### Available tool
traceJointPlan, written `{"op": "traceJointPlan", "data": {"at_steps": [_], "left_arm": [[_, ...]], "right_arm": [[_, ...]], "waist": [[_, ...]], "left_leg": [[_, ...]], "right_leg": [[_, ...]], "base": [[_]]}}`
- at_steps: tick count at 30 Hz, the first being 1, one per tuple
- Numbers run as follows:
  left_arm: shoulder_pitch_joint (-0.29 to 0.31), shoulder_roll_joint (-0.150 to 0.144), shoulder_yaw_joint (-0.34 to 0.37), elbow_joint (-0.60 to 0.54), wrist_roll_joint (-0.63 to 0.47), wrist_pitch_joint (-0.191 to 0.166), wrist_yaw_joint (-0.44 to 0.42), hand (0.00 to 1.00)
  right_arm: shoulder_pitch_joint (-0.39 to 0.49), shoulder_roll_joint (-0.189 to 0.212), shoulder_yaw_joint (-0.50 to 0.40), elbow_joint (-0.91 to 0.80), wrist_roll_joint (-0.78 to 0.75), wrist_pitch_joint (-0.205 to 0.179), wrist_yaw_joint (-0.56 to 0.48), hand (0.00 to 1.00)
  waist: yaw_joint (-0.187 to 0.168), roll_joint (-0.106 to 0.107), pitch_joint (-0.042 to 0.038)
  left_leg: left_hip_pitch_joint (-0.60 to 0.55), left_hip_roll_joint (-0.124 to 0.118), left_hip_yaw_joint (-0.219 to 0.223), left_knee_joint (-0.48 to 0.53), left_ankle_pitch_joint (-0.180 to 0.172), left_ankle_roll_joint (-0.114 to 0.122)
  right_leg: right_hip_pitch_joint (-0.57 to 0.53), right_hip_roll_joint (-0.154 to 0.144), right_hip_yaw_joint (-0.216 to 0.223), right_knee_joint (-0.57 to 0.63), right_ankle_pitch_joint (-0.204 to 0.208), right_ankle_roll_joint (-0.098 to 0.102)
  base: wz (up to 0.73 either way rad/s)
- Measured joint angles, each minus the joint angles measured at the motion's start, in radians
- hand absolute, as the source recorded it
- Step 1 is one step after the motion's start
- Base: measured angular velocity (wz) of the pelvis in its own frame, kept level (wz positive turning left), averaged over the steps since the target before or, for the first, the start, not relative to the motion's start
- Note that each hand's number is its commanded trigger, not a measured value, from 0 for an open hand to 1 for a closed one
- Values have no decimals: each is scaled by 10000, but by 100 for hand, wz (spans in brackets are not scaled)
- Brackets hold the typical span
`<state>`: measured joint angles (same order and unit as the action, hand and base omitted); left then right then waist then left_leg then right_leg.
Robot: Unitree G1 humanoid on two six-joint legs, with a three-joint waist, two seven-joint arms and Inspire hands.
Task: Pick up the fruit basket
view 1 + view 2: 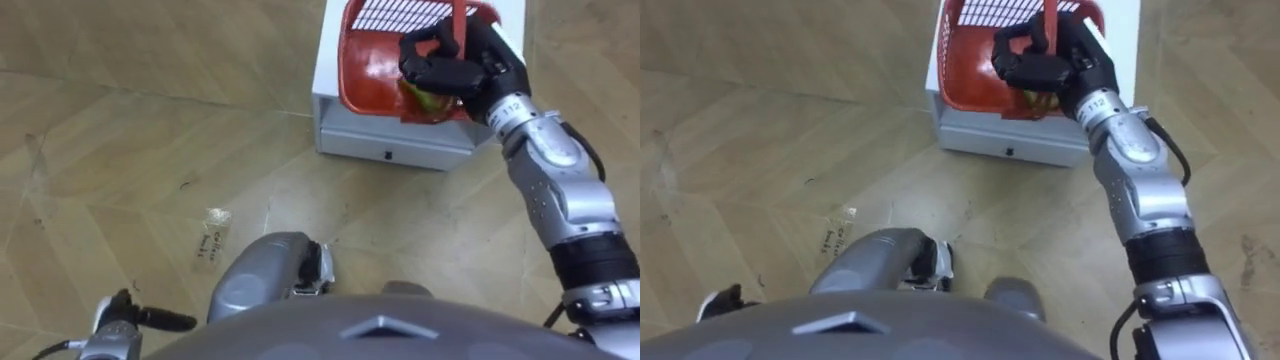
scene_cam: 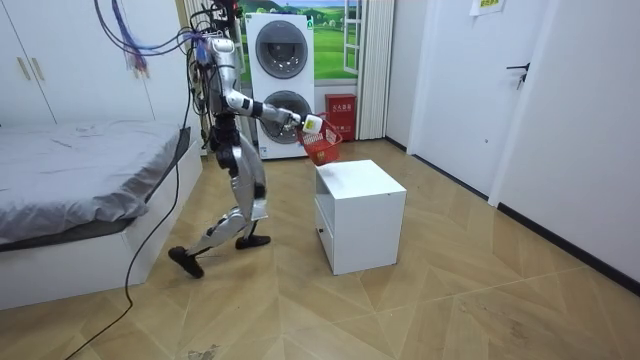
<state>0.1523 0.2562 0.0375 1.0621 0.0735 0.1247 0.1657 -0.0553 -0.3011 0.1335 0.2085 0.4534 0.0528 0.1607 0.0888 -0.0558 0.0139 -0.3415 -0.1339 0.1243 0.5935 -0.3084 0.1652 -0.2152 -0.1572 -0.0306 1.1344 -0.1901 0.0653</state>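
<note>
Currently: red basket held aloft in the right robot hand

Item: red plastic fruit basket with grid walls (image 1: pixel 365 70), hanging in the air above the white box-shaped cabinet (image 1: pixel 400 140); the room view shows it clear of the top surface.
Holder: right robot hand (image 1: pixel 450 65), black fingers curled round the basket's red handle (image 1: pixel 459 18).
Contents: a yellow-green fruit (image 1: pixel 424 100) just under that hand.
Writing: a pale printed slip (image 1: pixel 213 237) lies on the wooden floor (image 1: pixel 120 120), its print too small to read.
Left robot hand (image 1: pixel 150 319): low at the left; it is open.
</note>
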Motion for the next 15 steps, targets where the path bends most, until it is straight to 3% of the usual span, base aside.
{"op": "traceJointPlan", "data": {"at_steps": [2, 3, 4, 6, 7, 8, 9, 11, 15], "left_arm": [[-47, -13, -23, -399, -41, -84, 14, 0], [-52, -28, -29, -449, -53, -125, 31, 0], [-56, -77, -31, -475, -49, -229, 100, 0], [28, -124, -30, -503, -42, -384, 241, 0], [105, -177, -24, -491, -30, -397, 272, 0], [235, -238, -18, -501, -13, -391, 274, 0], [285, -241, 0, -512, -2, -389, 273, 0], [454, -234, 76, -514, -8, -352, 290, 0], [976, -303, 232, -524, 70, -358, 286, 0]], "right_arm": [[-4, -17, 1, -84, 10, 17, 29, 100], [-9, -15, 6, -99, 11, 22, 31, 100], [7, -24, 9, -103, 10, 46, 47, 100], [18, -24, 10, -134, 104, 109, 33, 100], [30, -50, 11, -200, 111, 130, 16, 100], [30, -70, 16, -233, 112, 138, 18, 100], [25, -68, 14, -268, 118, 137, 21, 100], [29, -74, 14, -309, 186, 147, 22, 100], [41, -74, -12, -451, 204, 148, -48, 100]], "waist": [[-6, 118, -12], [-6, 139, -15], [-59, 189, -10], [1, 129, -43], [20, 131, -87], [44, 229, -218], [47, 254, -238], [243, 234, -231], [253, 259, -230]], "left_leg": [[736, 142, -57, -611, 42, -67], [948, 166, -86, -815, 75, -93], [1374, 228, -199, -1214, 149, -142], [1903, 276, -216, -1707, 211, -229], [2130, 334, -285, -1905, 206, -301], [2350, 510, -403, -2198, 279, -442], [2429, 595, -460, -2356, 334, -516], [2858, 863, -423, -2940, 474, -701], [3512, 1054, -420, -3585, 548, -827]], "right_leg": [[-693, 77, -40, -953, -935, 38], [-785, 70, -81, -1356, -1089, -9], [-813, 50, -267, -2572, -1298, -42], [-667, 95, -468, -4832, -1163, -105], [-465, 173, -649, -5825, -770, -142], [-66, 328, -875, -6540, -534, -247], [118, 453, -951, -6861, -397, -285], [682, 807, -987, -7845, -78, -403], [1513, 1111, -947, -8858, 91, -466]], "base": [[-14], [-5], [0], [0], [0], [0], [0], [-12], [-7]]}}
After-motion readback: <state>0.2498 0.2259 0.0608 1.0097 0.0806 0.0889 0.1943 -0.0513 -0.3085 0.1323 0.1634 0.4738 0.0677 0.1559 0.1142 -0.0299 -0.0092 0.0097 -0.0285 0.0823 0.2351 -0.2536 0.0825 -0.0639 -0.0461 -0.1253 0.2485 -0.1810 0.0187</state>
